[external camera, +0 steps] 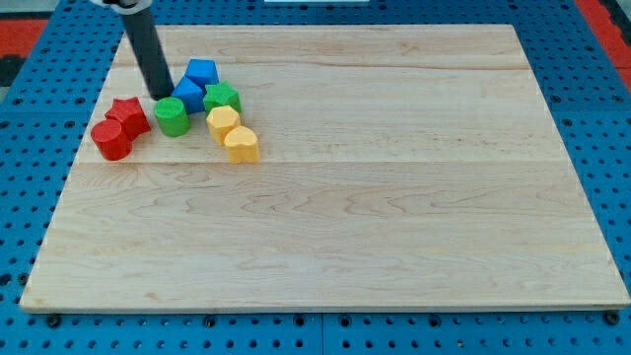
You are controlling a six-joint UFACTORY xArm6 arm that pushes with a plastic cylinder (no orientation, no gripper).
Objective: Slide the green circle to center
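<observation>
The green circle (172, 115) sits on the wooden board (394, 197) near the view's upper left. My tip (162, 96) is just above and slightly left of it, touching or almost touching its upper edge. The dark rod rises from there to the view's top left. A second green block, star-like (222, 98), lies to the right of the circle.
Two blue blocks (201, 72) (188, 94) lie right of the rod. Two red blocks (128, 114) (111, 139) lie left of the green circle. Two yellow blocks (223, 120) (242, 144) lie to its right and below. A blue pegboard (30, 118) surrounds the board.
</observation>
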